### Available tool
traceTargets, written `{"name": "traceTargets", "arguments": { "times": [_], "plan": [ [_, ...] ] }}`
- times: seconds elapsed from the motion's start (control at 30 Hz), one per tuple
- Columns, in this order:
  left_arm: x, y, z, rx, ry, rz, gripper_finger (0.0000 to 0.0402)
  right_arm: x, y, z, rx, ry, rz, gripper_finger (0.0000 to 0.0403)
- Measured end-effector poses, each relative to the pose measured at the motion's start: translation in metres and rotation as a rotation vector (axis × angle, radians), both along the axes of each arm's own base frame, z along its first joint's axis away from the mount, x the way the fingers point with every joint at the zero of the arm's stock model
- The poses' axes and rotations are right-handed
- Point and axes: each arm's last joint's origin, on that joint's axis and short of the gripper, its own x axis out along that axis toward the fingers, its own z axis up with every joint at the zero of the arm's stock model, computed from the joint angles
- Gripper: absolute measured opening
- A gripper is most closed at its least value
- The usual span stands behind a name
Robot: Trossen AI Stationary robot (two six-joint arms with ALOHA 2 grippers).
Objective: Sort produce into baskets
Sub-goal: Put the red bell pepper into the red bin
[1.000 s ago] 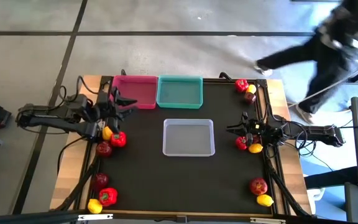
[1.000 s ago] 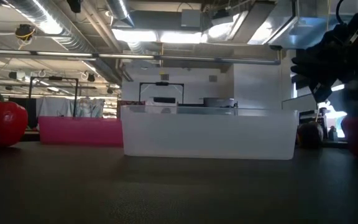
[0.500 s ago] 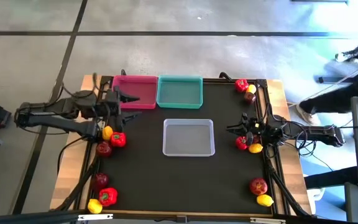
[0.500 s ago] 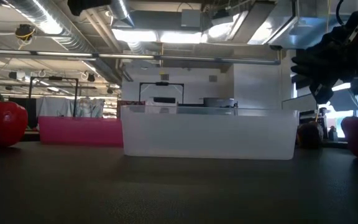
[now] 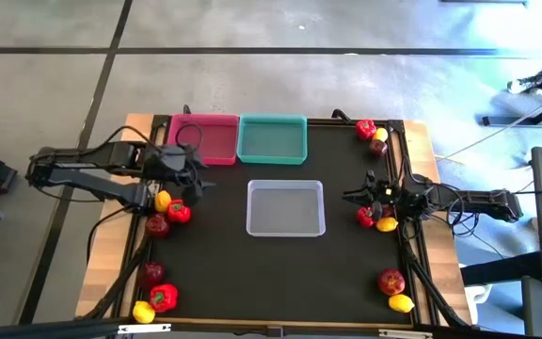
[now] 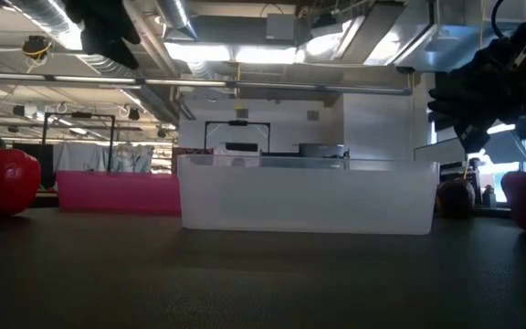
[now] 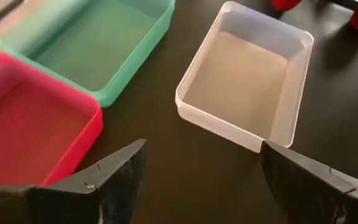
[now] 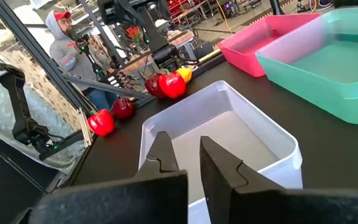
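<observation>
Three baskets (image 5: 285,207) empty, produce (image 5: 169,210) heaped at both table edges; left gripper (image 7: 201,174) spread, empty, near pink tray, likely lining up; right gripper (image 8: 188,158) slightly open, waiting

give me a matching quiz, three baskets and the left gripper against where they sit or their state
Things:
1. pink plastic basket
2. teal green plastic basket
3. translucent grey-white plastic basket
4. left gripper

Places or states:
A. table centre, alone
B. open, holding nothing
C. far edge, towards the left arm
D. far edge, beside the pink one

Pairs: 1-C, 2-D, 3-A, 4-B
</observation>
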Motion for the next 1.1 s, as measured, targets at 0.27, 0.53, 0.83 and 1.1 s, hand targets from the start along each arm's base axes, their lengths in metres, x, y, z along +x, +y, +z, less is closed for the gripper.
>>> {"name": "traceTargets", "arguments": {
  "times": [0.27, 0.53, 0.83, 1.1],
  "plan": [
    [0.003, 0.001, -0.004, -0.007, 0.029, 0.019, 0.0310, 0.000, 0.000, 0.000, -0.005, 0.004, 0.000, 0.0019],
    [0.004, -0.003, -0.020, -0.115, 0.223, -0.114, 0.0392, 0.000, 0.000, -0.001, 0.025, 0.006, -0.002, 0.0019],
    [0.015, -0.004, -0.028, -0.205, 0.258, -0.009, 0.0383, 0.000, -0.001, -0.001, 0.020, 0.006, -0.028, 0.0019],
    [0.006, -0.004, -0.042, -0.269, 0.475, 0.109, 0.0386, 0.000, -0.001, -0.001, 0.020, 0.006, -0.030, 0.0019]
  ]
}}
